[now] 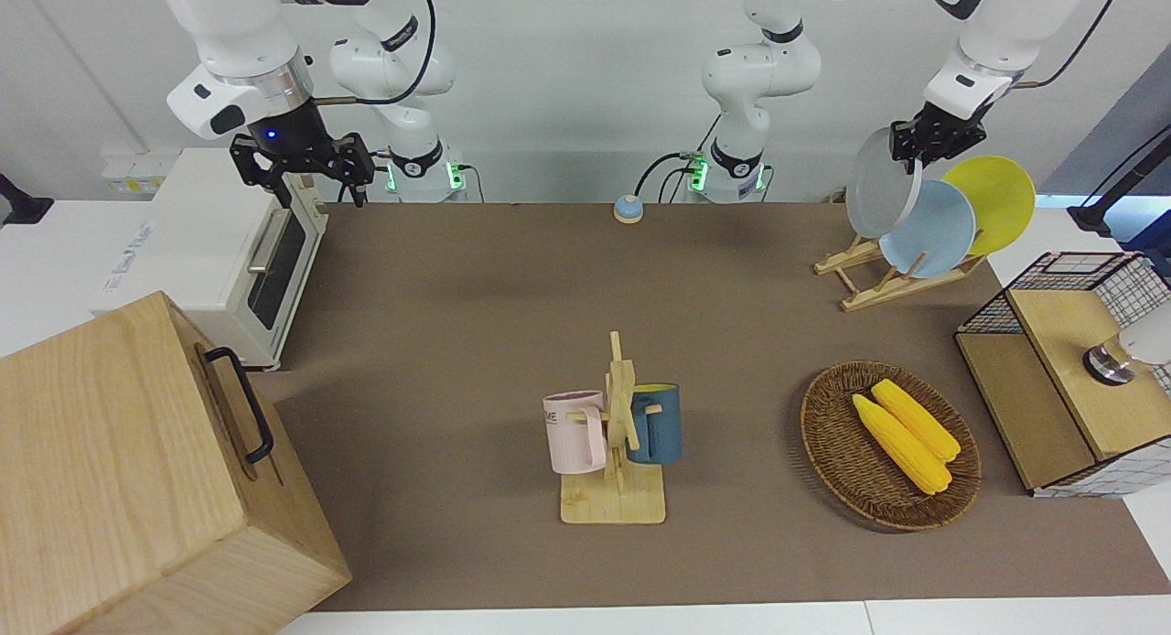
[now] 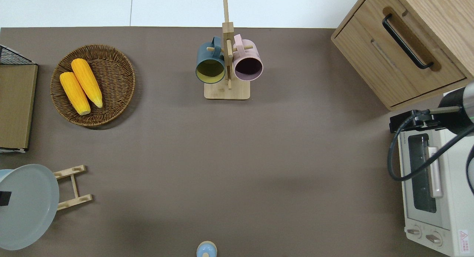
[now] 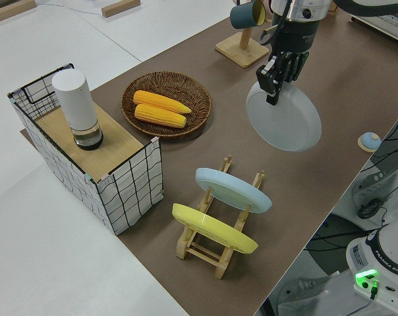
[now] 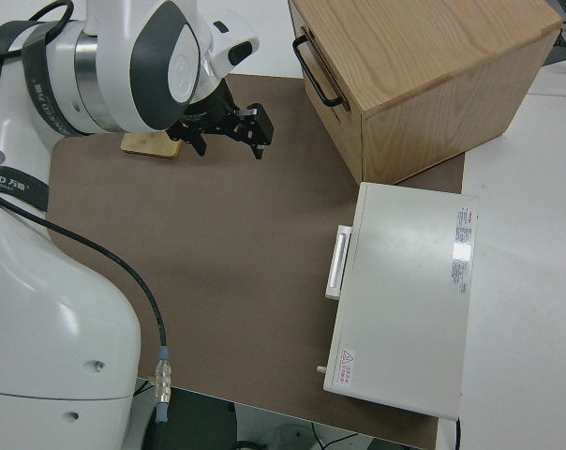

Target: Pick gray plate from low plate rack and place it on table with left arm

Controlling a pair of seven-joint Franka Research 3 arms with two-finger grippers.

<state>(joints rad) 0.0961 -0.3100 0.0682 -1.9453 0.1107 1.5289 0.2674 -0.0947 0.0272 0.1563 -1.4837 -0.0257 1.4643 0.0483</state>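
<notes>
My left gripper (image 1: 912, 148) is shut on the upper rim of the gray plate (image 1: 876, 183) and holds it tilted in the air, clear of the low plate rack (image 1: 880, 283). In the overhead view the gray plate (image 2: 26, 207) is over the rack's (image 2: 73, 183) end and the brown table (image 2: 222, 168) at the left arm's end. The left side view shows the gripper (image 3: 273, 84), the plate (image 3: 286, 124) and the rack (image 3: 212, 249). The right arm with its open gripper (image 1: 313, 179) is parked.
A light blue plate (image 1: 931, 242) and a yellow plate (image 1: 995, 200) stand in the rack. A wicker basket (image 1: 828, 434) with two corn cobs, a mug tree (image 1: 617, 434), a wire basket (image 1: 1070, 370), a toaster oven (image 1: 220, 251), a wooden drawer box (image 1: 137, 470) and a bell (image 1: 628, 209) are around.
</notes>
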